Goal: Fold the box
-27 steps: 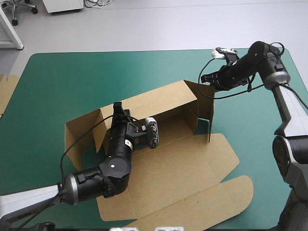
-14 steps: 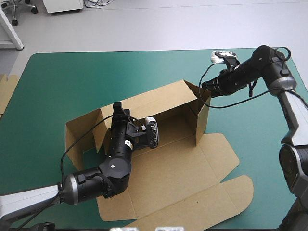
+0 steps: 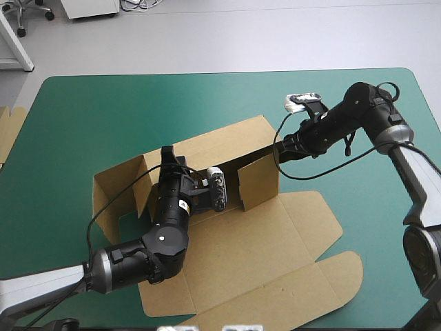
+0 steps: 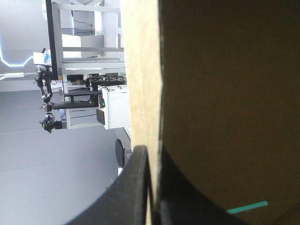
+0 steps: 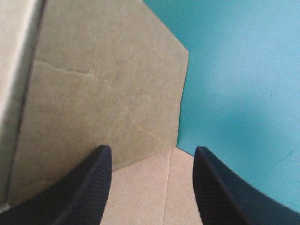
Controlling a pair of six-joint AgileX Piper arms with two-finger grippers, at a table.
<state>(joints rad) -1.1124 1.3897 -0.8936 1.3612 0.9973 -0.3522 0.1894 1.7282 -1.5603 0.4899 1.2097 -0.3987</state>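
On the table (image 3: 83,117) with its teal-green cover, your box (image 3: 275,241) lies about the middle, partly raised. Its long axis slants from near left to far right, open side facing the near edge, with the lid (image 3: 310,283) flat toward the near right corner. The back wall (image 3: 220,141) stands upright, and your left gripper (image 4: 151,159) is clamped on the top panel's near edge, the board pinched between the black fingers. The right end flap (image 3: 258,181) is turned in across the box, and your right gripper (image 5: 152,149), fingers spread and holding nothing, sits just outside it. I'd judge the flap needs pressing square along that axis, at its crease, while the left hold braces the top panel so the box cannot slide or twist
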